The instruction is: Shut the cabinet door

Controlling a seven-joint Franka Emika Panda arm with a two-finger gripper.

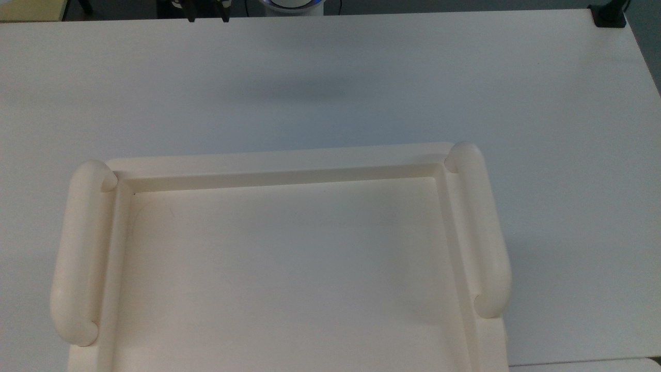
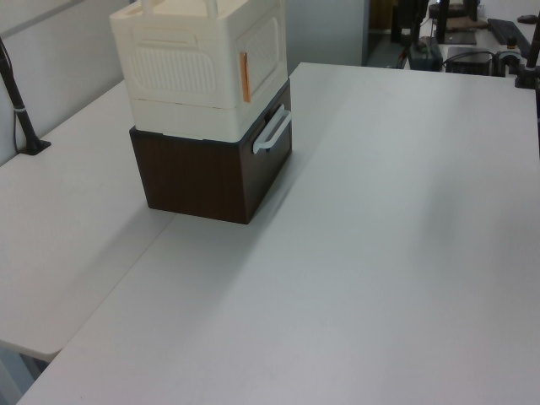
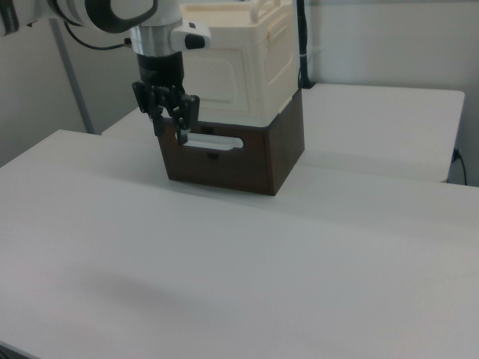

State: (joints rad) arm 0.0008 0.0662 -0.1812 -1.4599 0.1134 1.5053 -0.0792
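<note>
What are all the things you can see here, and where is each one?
cabinet: one, cream, stacked on the brown box, near the left view's top left.
cabinet door: one, cream with a small copper handle, flat against the cabinet's front, shut.
side rails: two, cream, rounded, along the two sides of the cabinet's tray-like top in the top view.
brown box: one, dark brown, on the table under the cabinet.
drawer handle: one, white, on the brown box's front.
table: white, under everything.
black pole: one, at the left view's left edge.
claw: one, black, in the air in front of the cabinet in the right view, touching nothing.
</note>
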